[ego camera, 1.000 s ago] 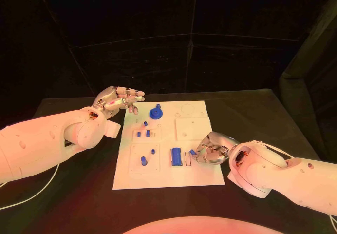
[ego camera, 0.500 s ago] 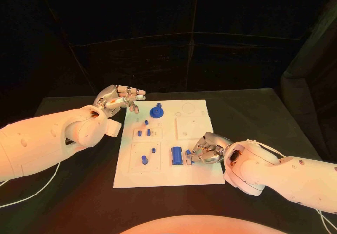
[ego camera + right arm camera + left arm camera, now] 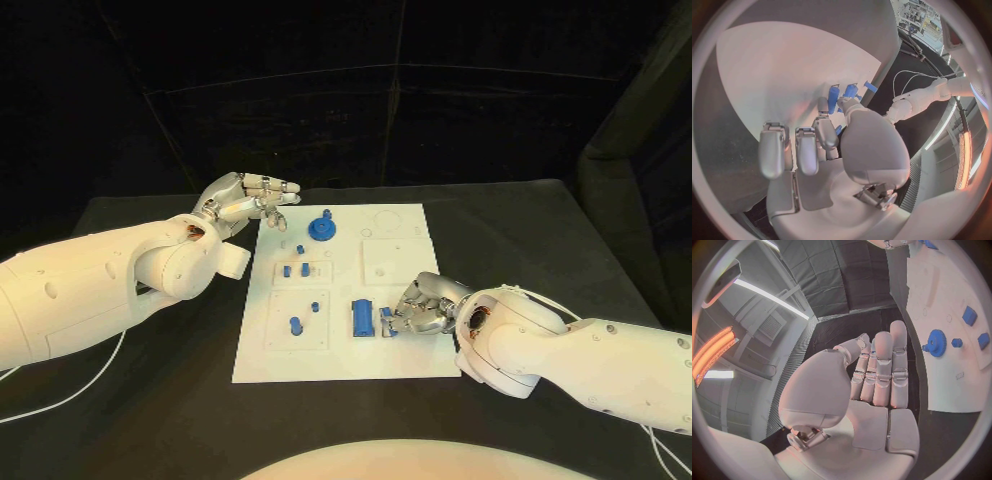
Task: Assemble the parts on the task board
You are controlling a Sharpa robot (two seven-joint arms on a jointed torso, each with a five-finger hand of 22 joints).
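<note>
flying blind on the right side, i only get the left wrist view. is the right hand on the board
observer: yes. The right hand is over the board's near right part, its fingertips at a small part beside the blue block.
operator: is it holding that part
observer: cannot tell. The right wrist view shows the thumb tip close to blue parts, but whether it grips one is not clear.
</note>
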